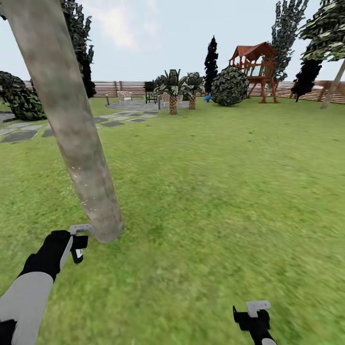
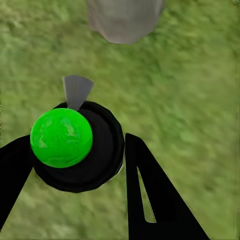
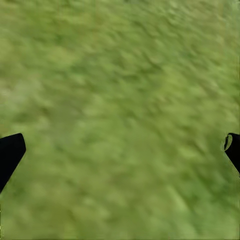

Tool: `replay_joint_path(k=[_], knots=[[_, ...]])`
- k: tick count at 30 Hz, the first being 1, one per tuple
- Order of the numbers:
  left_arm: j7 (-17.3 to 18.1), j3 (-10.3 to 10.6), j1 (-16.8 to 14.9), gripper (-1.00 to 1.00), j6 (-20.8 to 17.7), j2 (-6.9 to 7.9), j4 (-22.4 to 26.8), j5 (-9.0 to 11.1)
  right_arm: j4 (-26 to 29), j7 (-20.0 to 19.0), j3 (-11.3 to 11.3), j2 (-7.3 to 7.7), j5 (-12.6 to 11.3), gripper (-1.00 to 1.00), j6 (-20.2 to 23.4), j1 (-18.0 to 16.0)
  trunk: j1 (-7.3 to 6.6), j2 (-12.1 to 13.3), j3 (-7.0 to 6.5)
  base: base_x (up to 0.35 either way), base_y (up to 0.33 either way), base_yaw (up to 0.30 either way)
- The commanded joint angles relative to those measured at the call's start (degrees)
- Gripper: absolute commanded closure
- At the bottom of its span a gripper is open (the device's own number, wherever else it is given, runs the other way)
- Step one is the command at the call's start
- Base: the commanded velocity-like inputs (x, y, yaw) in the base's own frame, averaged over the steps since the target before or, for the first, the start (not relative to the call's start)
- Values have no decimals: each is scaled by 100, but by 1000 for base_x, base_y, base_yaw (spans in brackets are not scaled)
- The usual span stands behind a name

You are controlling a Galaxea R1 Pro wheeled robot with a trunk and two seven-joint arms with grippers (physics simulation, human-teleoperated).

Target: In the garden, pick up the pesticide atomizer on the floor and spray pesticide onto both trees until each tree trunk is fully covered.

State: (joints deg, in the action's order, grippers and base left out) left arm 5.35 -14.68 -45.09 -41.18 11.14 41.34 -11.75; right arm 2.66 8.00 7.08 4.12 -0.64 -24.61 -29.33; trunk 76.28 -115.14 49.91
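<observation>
At the left of the head view, the left gripper (image 1: pixel 79 239) hangs low over the lawn (image 1: pixel 215 191), right beside the foot of the leaning tree trunk (image 1: pixel 72 124). Its wrist view shows the fingers (image 2: pixel 160 195) clamped on the pesticide atomizer (image 2: pixel 80 150), seen end-on as a black round body with a bright green cap and a grey nozzle pointing toward the trunk base (image 2: pixel 125 20). Pale speckles already dot the lower bark, so spraying this first trunk looks to be the step in hand; next the nozzle likely needs sweeping higher up the bark. Further right, the second tree (image 1: pixel 333 91) leans by the fence (image 1: pixel 297 91), well apart. Lowest right, the right gripper (image 1: pixel 254 311) hovers over grass, spread wide and empty.
</observation>
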Motion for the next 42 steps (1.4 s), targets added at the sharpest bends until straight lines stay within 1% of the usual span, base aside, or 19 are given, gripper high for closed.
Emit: replay_joint_path(k=[1, 4, 7, 8, 10, 11, 13, 14, 15, 18, 21, 31, 37, 42], knots=[[54, -14, -57, 100, -21, -24, 9, -75, -3, 35, 48, 1, -6, -100, -9, -2, 2, -2, 5, 157, -40, 277], [51, -9, -174, 100, -21, -12, 14, -77, -3, 35, 50, 1, -5, -100, -9, -2, 2, -2, 5, 39, -10, 277], [47, -9, -581, 100, -71, 32, -64, -70, -3, 35, 48, 1, -6, -100, -9, -2, 2, -2, 5, 7, -2, 277], [46, -9, -682, 100, -156, 37, -78, -69, -3, 35, 48, 1, -6, -100, -9, -2, 2, -2, 5, 2, -1, 277], [0, -9, -883, 100, -472, 43, -99, -76, -3, 35, 48, 1, -6, -100, -9, -2, 2, -2, 5, 1, 0, 277], [-90, -5, -989, 100, -603, 45, -104, -79, -3, 35, 48, 1, -6, -100, -9, -2, 2, -2, 5, 0, 0, 277], [-339, -2, -1089, 100, -696, 46, -105, -76, -3, 35, 48, 1, -6, -100, -9, -2, 2, -2, 5, 0, 0, 277], [-495, 1, -1100, 100, -714, 46, -96, -77, -3, 35, 48, 1, -6, -100, -9, -2, 2, -2, 5, 0, 0, 266], [-558, 6, -1090, 100, -723, 46, -80, -74, -1, 35, 48, 1, -6, -100, -9, -2, 2, -2, 5, 0, 0, 230], [-635, 19, -1046, 100, -724, 40, -25, -48, -2, 35, 48, 1, -6, -100, -9, -2, 2, -2, 5, 62, 0, 92], [-654, 23, -1038, 100, -723, -7, -23, -40, -3, 35, 48, 8, -6, -100, -9, -2, 2, -2, 5, 277, 0, 14], [-658, -1, -1045, 100, -749, -35, -19, -23, -3, 35, 48, 10, -6, -100, -9, -2, 2, -2, 5, 332, 28, 1], [-657, -8, -1087, 100, -758, -61, -12, -17, -3, 35, 48, 10, -6, -100, -9, -2, 2, -2, 5, 208, -194, 0], [-658, -1, -1133, 100, -773, -82, -4, -12, -3, 37, 48, 10, -6, -100, -9, -2, 2, -2, 5, 23, -269, 0]])
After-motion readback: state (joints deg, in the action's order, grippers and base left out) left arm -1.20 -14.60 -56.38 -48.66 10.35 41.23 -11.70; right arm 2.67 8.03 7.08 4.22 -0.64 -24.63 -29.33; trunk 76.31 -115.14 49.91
